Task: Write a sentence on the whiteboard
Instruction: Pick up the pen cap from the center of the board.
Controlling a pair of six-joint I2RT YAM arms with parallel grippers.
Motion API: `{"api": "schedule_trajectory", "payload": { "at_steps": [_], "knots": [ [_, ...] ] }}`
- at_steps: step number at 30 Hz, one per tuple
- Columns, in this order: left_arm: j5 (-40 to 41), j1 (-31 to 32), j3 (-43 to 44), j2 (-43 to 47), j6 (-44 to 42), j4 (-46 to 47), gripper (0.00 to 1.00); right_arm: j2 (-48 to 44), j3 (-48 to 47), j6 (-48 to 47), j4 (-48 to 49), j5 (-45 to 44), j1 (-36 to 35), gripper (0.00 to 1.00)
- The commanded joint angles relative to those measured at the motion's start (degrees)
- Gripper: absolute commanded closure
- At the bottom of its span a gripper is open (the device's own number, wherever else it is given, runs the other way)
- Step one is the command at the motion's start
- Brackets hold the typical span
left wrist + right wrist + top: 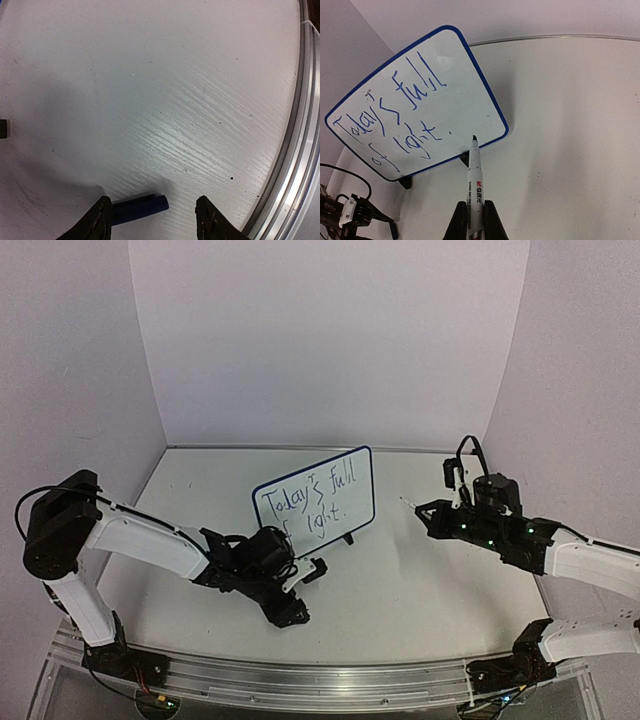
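Whiteboard stands centre frame, the sentence across it in two lines. My right gripper, bottom centre, is clamped on the marker. My left gripper has its fingers apart, with a blue cap lying between them.

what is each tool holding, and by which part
Right tool: marker pen, by its rear barrel. Left tool: nothing; blue cap lies between its open fingers.

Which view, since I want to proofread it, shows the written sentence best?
Right wrist: the sentence is large and legible on the whiteboard. Top external shows it small and distant; left wrist shows none of it.
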State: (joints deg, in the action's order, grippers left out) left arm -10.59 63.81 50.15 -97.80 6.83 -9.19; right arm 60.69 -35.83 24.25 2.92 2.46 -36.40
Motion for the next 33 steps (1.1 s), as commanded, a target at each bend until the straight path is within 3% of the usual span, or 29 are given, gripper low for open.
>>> {"api": "schedule_trajectory", "payload": {
  "at_steps": [1,18,33],
  "knots": [
    [-2.58,0.17,0.6,-0.77,-0.68,-1.54,0.44,-0.04,-1.37,-0.09,0.59,0.33,0.08,1.0],
    [-3.25,0.26,-2.57,1.6,1.72,-3.32,0.44,-0.13,-0.91,-0.07,0.65,0.16,0.09,1.0],
    [5.12,1.28,0.41,-0.71,0.61,-6.7,0.73,-0.68,-0.48,0.03,0.64,-0.09,0.06,1.0]
  ]
}}
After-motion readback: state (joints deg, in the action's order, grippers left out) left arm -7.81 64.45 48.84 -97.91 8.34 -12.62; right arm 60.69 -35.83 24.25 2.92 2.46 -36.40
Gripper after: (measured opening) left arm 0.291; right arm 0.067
